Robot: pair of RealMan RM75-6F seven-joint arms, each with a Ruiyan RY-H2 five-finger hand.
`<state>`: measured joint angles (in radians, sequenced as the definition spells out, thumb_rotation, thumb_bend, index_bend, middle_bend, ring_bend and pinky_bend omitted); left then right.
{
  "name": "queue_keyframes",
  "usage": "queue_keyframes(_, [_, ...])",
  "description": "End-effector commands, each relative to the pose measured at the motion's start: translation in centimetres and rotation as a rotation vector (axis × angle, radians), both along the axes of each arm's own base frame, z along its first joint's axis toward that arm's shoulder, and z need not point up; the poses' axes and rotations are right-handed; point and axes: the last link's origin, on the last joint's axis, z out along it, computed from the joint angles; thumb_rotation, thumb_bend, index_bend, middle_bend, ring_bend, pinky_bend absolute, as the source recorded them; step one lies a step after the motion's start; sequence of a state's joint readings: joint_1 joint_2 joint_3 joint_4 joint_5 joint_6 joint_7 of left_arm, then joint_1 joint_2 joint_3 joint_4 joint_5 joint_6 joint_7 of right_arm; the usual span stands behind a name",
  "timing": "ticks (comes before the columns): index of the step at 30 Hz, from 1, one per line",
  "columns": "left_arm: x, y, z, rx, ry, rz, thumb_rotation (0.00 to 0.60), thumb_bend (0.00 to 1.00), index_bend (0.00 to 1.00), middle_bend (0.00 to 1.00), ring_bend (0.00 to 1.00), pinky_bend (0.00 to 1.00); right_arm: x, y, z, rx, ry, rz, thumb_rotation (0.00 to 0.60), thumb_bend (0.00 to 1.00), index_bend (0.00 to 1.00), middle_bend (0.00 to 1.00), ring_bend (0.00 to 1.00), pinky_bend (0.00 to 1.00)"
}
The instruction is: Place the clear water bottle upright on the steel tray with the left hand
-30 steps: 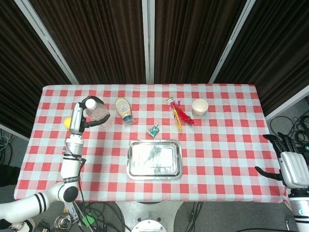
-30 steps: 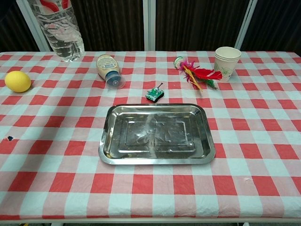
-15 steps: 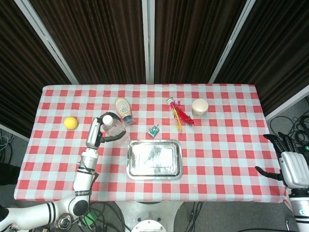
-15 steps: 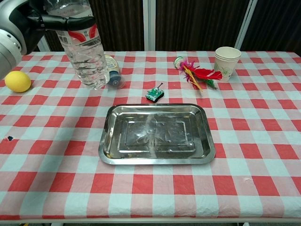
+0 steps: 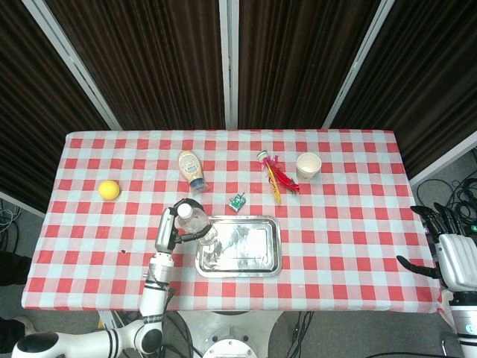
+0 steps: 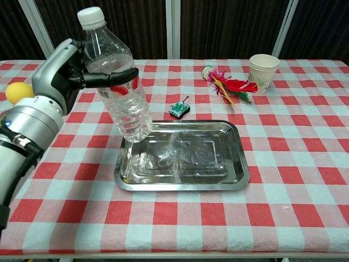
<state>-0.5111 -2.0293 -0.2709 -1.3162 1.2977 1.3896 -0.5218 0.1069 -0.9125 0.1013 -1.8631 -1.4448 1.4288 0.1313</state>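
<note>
The left robot hand [image 6: 73,68] grips the clear water bottle [image 6: 117,93] around its upper half, fingers [image 6: 109,78] wrapped across the front. The bottle hangs in the air, tilted, its white cap up and toward the hand, its base lower and away from it over the far-left part of the steel tray [image 6: 240,172]. The tray lies on the checked surface [image 6: 305,164], just right of and below the hand. The right robot hand [image 5: 453,257] is held off the surface's far right edge, fingers spread, holding nothing.
</note>
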Motion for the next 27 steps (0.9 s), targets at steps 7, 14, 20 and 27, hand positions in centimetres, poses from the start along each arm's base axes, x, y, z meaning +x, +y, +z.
queue_keyframes(7, [0.3,-0.8,-2.8,-0.017,-0.037,0.034,0.6,0.22,0.62,0.65,0.53,0.58,-0.2,-0.1,0.1,-0.002,-0.005,-0.01,0.6,0.04,0.16,0.16,0.0,0.04])
queue_keyframes(14, [1.1,-0.6,-3.7,-0.026,-0.06,0.043,0.6,0.22,0.62,0.65,0.53,0.58,-0.3,-0.2,0.4,-0.007,-0.013,-0.012,0.6,0.05,0.16,0.16,0.0,0.04])
queue_keyframes(20, [1.4,-0.5,-4.4,-0.024,-0.062,0.035,0.6,0.22,0.62,0.65,0.53,0.58,-0.4,-0.2,0.4,-0.003,-0.017,-0.014,0.6,0.04,0.16,0.16,0.0,0.04])
queue_keyframes(27, [1.5,-0.5,-4.6,-0.038,-0.065,-0.004,0.6,0.2,0.51,0.59,0.49,0.55,-0.5,-0.3,0.3,-0.002,-0.017,-0.019,0.6,0.05,0.16,0.16,0.0,0.04])
